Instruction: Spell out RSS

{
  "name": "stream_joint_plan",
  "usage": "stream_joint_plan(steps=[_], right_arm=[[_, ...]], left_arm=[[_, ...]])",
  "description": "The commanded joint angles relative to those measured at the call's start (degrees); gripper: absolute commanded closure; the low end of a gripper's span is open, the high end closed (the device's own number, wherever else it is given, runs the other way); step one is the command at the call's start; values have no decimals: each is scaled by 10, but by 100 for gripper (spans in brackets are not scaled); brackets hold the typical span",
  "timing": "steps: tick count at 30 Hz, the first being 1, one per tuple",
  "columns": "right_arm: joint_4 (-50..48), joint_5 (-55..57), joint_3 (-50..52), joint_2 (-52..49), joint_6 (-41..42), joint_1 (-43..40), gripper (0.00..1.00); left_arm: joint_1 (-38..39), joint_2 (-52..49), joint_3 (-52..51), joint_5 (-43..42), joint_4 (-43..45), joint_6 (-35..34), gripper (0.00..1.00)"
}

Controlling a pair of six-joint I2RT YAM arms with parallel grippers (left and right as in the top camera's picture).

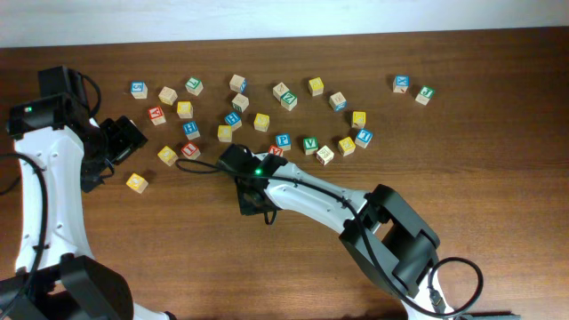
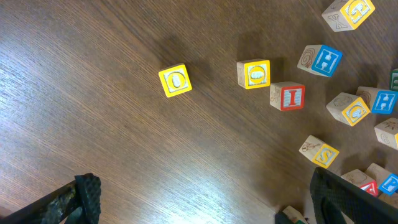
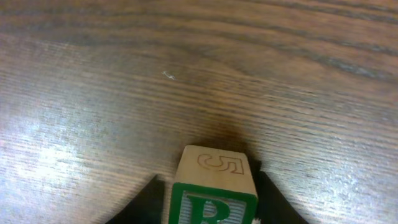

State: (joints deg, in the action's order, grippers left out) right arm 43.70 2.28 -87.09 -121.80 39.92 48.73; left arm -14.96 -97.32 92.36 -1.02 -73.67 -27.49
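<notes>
The right end effector (image 3: 211,202) is opening around the green R block (image 3: 214,186), low over bare tabletop (image 3: 124,74). Placing the first letter appears to be the step in hand. Next it likely needs to finish letting go of R and leave room beside it for two S blocks. The left end effector (image 2: 205,205) hangs with its fingers apart, holding nothing.

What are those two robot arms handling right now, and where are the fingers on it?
The right tool is letting go of a wooden block with a green R, its fingers at opposite sides. The left tool is open and empty.
</notes>
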Motion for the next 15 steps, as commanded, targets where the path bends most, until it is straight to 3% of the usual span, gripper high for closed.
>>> stream_joint_plan(steps=[1,4,8,9,12,15], right_arm=[[2,-22,-7,-7,-25,-4,31],[26,-31,-44,-7,-33,-5,28],[142,-31,-168,14,-99,-26,21],[197,-26,-228,34,-114,-46,2],[288,48,-338,65,-120,-119,2],[305,117,-353,70,-212,-221,2]], left_arm=[[-1,-3,1,7,1,-7,1],[-1,-3,1,7,1,-7,1],[-1,-3,1,7,0,-7,1],[-1,-3,1,7,1,-7,1],[-1,-3,1,7,1,-7,1],[-1,-3,1,7,1,-7,1]])
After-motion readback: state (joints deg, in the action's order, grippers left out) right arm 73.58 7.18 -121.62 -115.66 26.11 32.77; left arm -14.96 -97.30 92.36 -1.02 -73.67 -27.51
